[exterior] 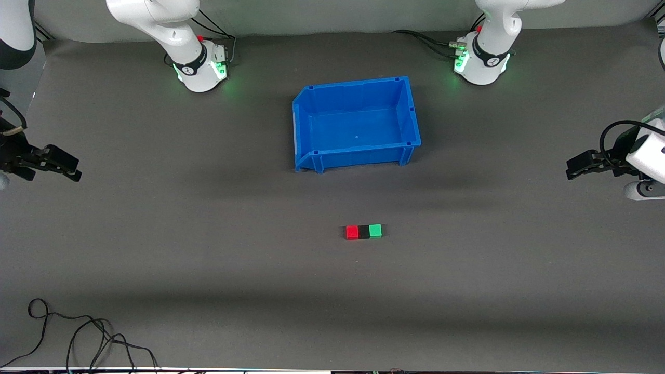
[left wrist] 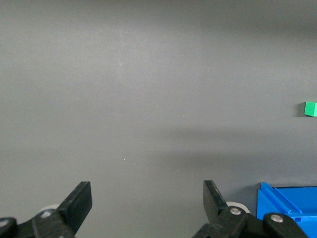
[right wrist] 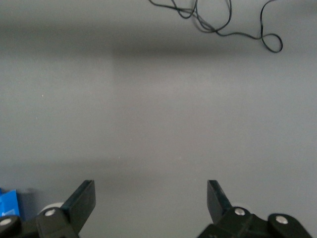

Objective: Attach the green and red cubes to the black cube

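Observation:
The red cube [exterior: 352, 232], the black cube [exterior: 363, 231] and the green cube [exterior: 375, 230] lie touching in one row on the grey table, black in the middle, nearer the front camera than the blue bin. The green cube also shows in the left wrist view [left wrist: 310, 108]. My left gripper [exterior: 570, 171] is open and empty at the left arm's end of the table [left wrist: 147, 198], apart from the cubes. My right gripper [exterior: 76, 173] is open and empty at the right arm's end [right wrist: 151, 198]. Both arms are moving.
An empty blue bin [exterior: 356, 156] stands between the two arm bases; its corner shows in the left wrist view [left wrist: 287, 201] and a sliver in the right wrist view [right wrist: 7, 203]. A black cable [exterior: 78, 332] lies near the table's front edge, also in the right wrist view [right wrist: 218, 22].

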Controlling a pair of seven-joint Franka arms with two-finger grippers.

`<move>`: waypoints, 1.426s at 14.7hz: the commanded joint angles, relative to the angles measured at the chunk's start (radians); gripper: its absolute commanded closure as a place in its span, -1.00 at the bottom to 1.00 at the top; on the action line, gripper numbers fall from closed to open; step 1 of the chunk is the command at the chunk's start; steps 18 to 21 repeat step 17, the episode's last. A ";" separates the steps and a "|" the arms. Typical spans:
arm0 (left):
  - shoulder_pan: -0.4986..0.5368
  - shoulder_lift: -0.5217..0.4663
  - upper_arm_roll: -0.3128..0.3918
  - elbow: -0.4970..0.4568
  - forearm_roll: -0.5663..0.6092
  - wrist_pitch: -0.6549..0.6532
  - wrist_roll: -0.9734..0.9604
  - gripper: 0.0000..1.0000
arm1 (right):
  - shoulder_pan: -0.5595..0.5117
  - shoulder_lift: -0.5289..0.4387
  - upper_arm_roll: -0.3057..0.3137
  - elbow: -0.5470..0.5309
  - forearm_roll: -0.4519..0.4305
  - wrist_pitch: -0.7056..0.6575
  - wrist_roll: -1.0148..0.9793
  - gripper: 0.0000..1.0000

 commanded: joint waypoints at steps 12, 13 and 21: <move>-0.003 0.016 0.002 0.030 0.011 -0.017 0.007 -1.00 | -0.009 -0.024 0.002 0.010 0.099 -0.141 -0.021 -1.00; -0.002 0.017 0.002 0.030 0.011 -0.015 0.007 -1.00 | -0.009 -0.022 0.004 0.010 0.099 -0.141 -0.021 -1.00; -0.002 0.020 0.002 0.030 0.009 -0.012 0.007 -1.00 | -0.009 -0.022 0.004 0.013 0.099 -0.141 -0.021 -1.00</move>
